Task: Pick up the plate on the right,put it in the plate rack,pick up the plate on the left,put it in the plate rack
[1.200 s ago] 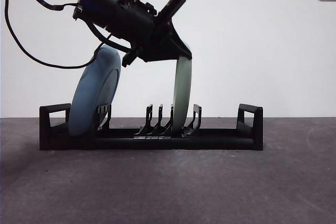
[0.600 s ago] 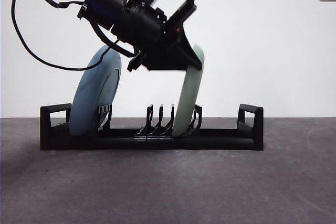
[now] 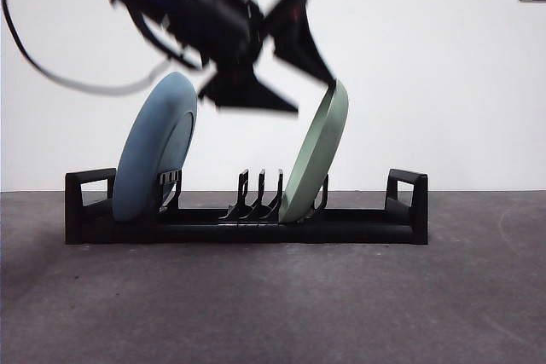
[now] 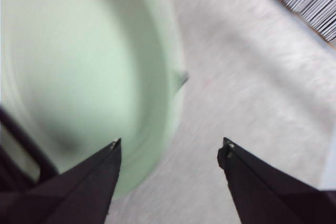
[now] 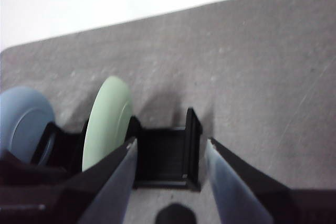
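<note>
- Plate rack [image 3: 247, 228], long, low and of black plastic with curved upright prongs and boxy loop ends, stands on the dark grey table [image 3: 273, 304] and holds 2 plates.
- A round blue-grey plate [image 3: 156, 149] leans in a slot near 1 boxy end of the rack.
- A round pale green plate [image 3: 316, 155] sits with its lower edge among the middle prongs and tilts toward the other boxy end, resting against a prong.
- The left gripper [image 4: 169, 150] has its jaws spread apart with nothing between them; in its wrist view the green plate lies beside 1 jaw, blurred, not clamped.
- In the front view this arm is a dark blur above the rack, with 1 jaw tip close to the green plate's top rim; whether they touch cannot be told.
- The right gripper [image 5: 170, 148] hangs high over the rack's end, jaws apart and empty; it waits.
- Judgement: both plates are in the rack, so the task looks all but finished; what seems left is for the left arm to clear away.
</note>
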`<action>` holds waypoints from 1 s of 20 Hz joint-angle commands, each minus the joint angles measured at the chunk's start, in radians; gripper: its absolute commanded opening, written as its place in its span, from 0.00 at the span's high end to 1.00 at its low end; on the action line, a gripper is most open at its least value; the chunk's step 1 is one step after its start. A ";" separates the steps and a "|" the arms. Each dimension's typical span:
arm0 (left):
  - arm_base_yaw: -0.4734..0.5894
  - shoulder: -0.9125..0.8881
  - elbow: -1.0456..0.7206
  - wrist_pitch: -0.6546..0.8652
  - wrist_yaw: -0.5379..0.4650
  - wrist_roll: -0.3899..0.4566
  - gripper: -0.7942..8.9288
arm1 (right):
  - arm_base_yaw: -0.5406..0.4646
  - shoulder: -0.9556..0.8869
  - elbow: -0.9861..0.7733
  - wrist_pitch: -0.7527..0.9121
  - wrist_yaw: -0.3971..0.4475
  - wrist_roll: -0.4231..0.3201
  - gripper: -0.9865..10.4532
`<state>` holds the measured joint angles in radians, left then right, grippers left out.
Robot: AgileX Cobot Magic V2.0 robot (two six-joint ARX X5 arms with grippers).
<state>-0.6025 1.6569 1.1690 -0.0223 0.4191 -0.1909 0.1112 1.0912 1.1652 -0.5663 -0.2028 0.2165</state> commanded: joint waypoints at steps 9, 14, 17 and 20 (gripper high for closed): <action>-0.007 -0.437 -0.003 -0.220 -0.246 0.230 0.79 | 0.016 0.003 0.003 -0.157 -0.035 -0.112 0.87; 0.030 -0.621 -0.003 -0.455 -0.469 0.284 0.93 | 0.060 -0.005 0.002 -0.184 -0.033 -0.195 0.92; 0.077 -0.690 -0.010 -0.575 -0.552 0.309 0.93 | 0.109 -0.041 -0.005 -0.131 -0.019 -0.219 0.92; 0.123 -0.785 -0.099 -0.553 -0.552 0.309 0.93 | 0.151 -0.122 -0.065 -0.011 0.040 -0.218 0.92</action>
<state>-0.4824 0.8715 1.0821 -0.5800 -0.1291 0.1055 0.2611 0.9665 1.1168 -0.5793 -0.1646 0.0067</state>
